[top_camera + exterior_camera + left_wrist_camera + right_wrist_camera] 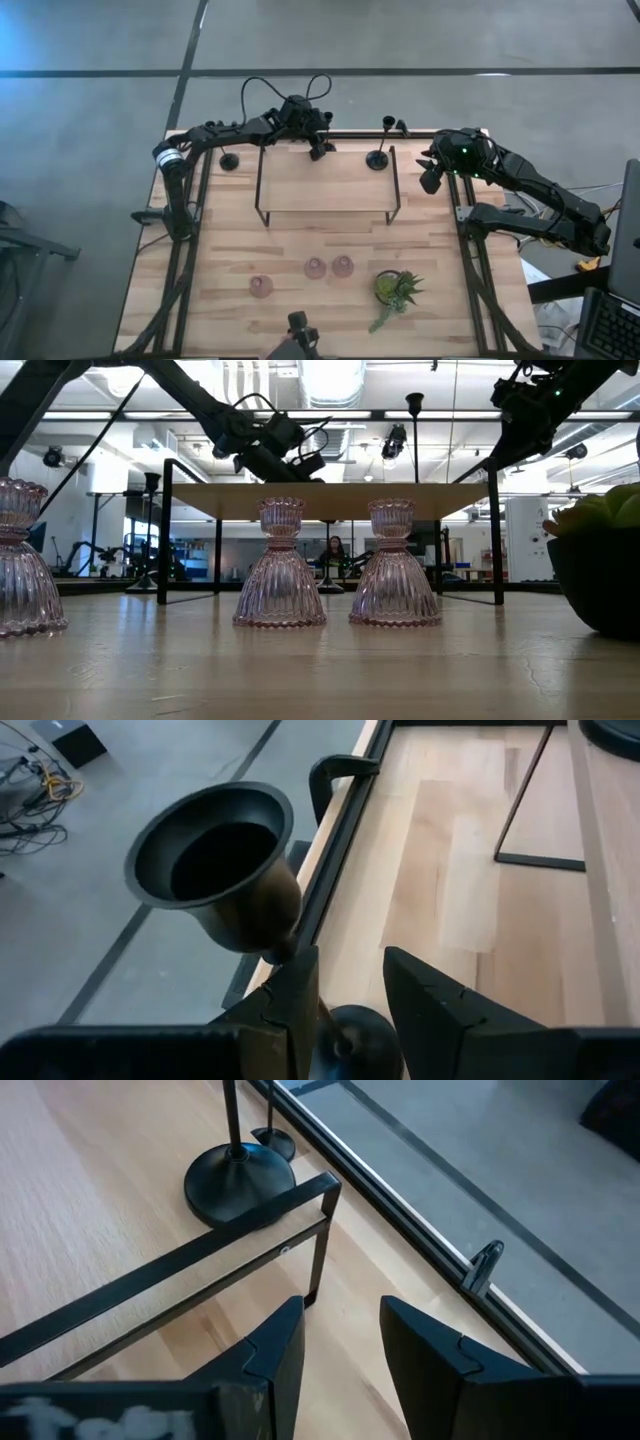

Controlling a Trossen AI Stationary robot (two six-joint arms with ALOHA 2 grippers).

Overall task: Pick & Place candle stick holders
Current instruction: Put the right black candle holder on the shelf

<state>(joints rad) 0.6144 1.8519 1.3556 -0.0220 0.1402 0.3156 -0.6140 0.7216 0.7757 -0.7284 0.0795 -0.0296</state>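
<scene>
Wooden table (330, 240) carries a black-framed riser shelf (325, 185) toward twelve o'clock. Left gripper (320, 150), at the shelf's twelve o'clock edge, hangs part open and empty near a black stem holder (225, 870). Right gripper (340, 1350), near two o'clock, hangs spread and empty beside another black stem holder (378, 158). Three pink glass holders (315, 267) sit around six o'clock.
</scene>
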